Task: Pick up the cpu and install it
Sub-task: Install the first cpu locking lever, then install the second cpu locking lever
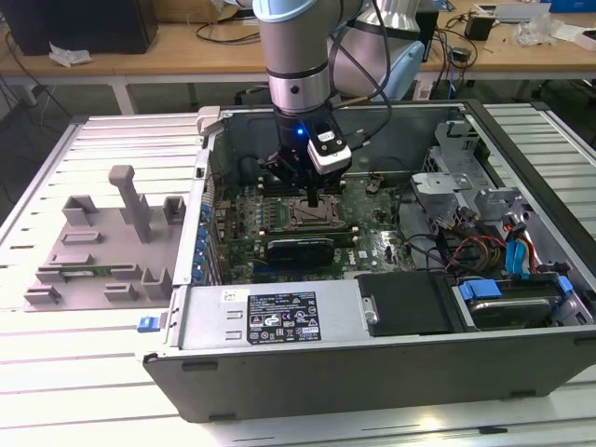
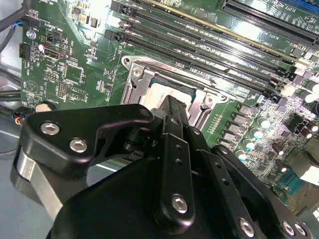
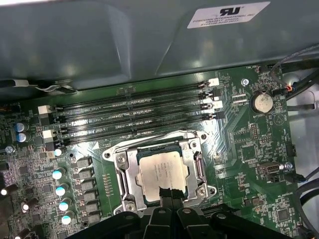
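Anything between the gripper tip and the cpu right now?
Nothing shows between them. In the first wrist view the gripper tip meets the edge of the cpu, which sits in the socket.

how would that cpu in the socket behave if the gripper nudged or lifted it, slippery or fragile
The cpu is a thin flat square, so it is probably stiff and won't roll or tip. Its smooth silvery top looks slippery. Lying low inside the socket frame, it would likely resist a sideways nudge; the gripper sits at its edge.
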### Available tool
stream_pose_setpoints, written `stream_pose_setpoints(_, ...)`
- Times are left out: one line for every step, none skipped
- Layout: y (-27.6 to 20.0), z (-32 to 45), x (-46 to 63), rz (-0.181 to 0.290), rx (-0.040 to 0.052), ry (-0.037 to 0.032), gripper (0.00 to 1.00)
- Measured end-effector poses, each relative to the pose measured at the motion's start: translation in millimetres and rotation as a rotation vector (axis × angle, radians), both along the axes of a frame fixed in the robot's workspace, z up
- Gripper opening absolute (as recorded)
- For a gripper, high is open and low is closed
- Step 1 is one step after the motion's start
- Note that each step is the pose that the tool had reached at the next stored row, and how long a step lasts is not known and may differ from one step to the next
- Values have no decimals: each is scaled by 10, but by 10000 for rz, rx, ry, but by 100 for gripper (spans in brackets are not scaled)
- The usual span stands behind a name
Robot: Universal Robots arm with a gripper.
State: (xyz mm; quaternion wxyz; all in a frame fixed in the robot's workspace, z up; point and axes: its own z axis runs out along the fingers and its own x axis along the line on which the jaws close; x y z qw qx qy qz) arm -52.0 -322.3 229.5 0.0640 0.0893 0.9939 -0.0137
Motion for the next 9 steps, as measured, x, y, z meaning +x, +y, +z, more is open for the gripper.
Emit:
stream_pose_setpoints(0, 0, 0, -1, 0, 0, 11)
stream_pose_setpoints(0, 0, 0, 0, 0, 0, 11)
stream_pose_setpoints(0, 0, 0, 0, 0, 1, 11)
stream_pose_setpoints(0, 0, 0, 0, 0, 1, 11)
stream_pose_setpoints(0, 0, 0, 0, 0, 1, 11)
stream_pose_setpoints(0, 0, 1, 0, -1, 1, 11)
stream_pose_setpoints(0, 0, 1, 0, 0, 1, 11)
stream_pose_setpoints(0, 0, 1, 0, 0, 1, 11)
stream_pose_setpoints(0, 0, 1, 0, 0, 1, 11)
